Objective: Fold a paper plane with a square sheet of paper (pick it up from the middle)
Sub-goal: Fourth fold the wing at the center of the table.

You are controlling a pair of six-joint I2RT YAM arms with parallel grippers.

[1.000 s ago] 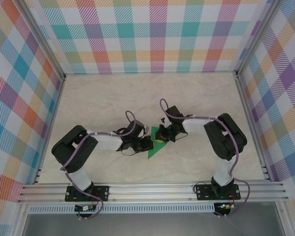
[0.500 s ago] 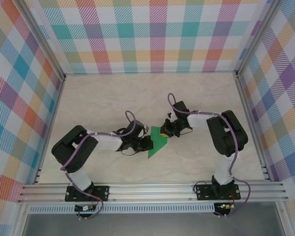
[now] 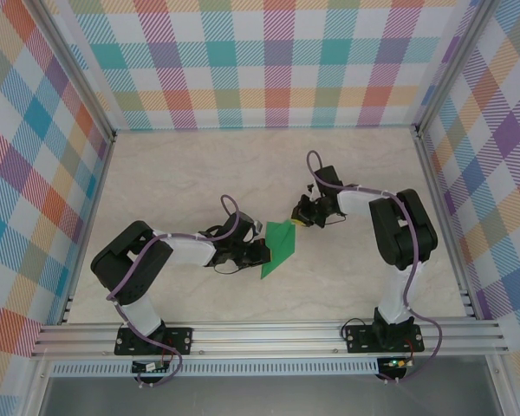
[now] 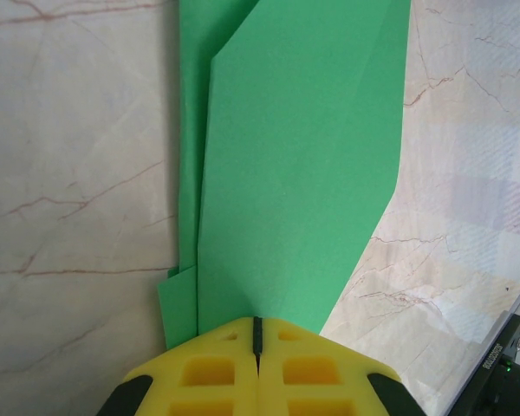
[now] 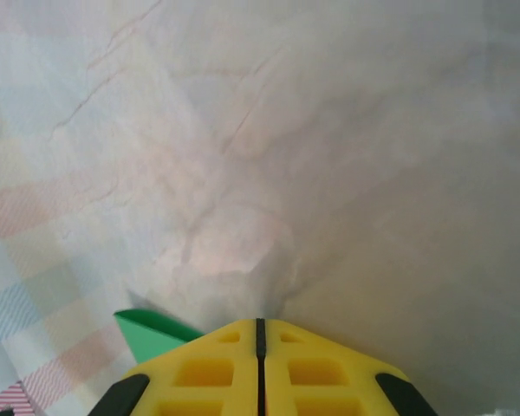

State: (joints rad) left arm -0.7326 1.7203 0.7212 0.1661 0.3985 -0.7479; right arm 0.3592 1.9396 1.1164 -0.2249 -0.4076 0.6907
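Right arm has drawn back over the marble table (image 3: 182, 182). My folded green paper (image 3: 279, 247) lies mid-table. I see the left gripper (image 3: 262, 252) closed, tips on the paper's edge, and the right gripper (image 3: 300, 218) closed just beside its far corner.

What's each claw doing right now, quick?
Left gripper: shut, tips on the folded green paper, apparently pressing it down.
Right gripper: shut, apparently empty; the paper's corner lies beside it.

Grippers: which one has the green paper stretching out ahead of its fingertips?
The left gripper: the paper lies ahead. The right gripper faces mostly bare table.
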